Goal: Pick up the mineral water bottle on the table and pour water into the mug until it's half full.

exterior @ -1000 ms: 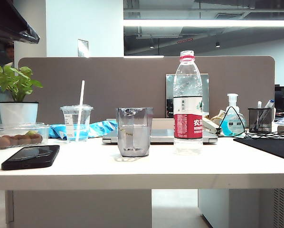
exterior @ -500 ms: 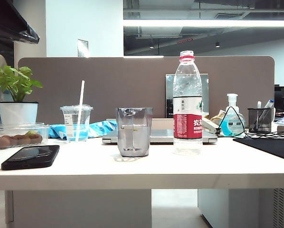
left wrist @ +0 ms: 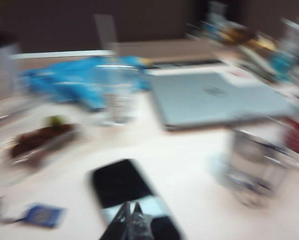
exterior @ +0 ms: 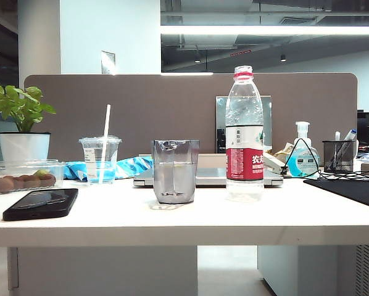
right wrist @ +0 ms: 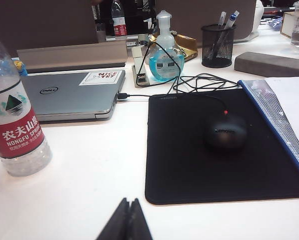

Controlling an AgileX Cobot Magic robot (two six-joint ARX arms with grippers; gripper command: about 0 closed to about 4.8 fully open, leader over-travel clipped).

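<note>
The mineral water bottle (exterior: 244,132) stands upright on the white table (exterior: 234,216), right of centre, and its red label (right wrist: 15,136) also shows in the right wrist view. The clear faceted mug (exterior: 174,171) stands just left of it, with a faint water line about midway up. Neither arm appears in the exterior view. In the blurred left wrist view, my left gripper (left wrist: 131,207) hangs shut and empty over a black phone (left wrist: 123,186), with the mug (left wrist: 254,165) off to one side. My right gripper (right wrist: 129,201) is shut and empty above bare table, short of the bottle.
A phone (exterior: 41,203), a fruit box (exterior: 21,177), a potted plant (exterior: 23,126) and a lidded straw cup (exterior: 100,159) fill the table's left. A laptop (exterior: 209,177) lies behind the mug. A black mouse pad (right wrist: 224,145) with mouse (right wrist: 226,131), pump bottle (exterior: 302,157) and pen cup (exterior: 339,155) sit right.
The dark arm part that hung in the upper left corner of the exterior view is gone from that view. Bottle and mug have not moved.
</note>
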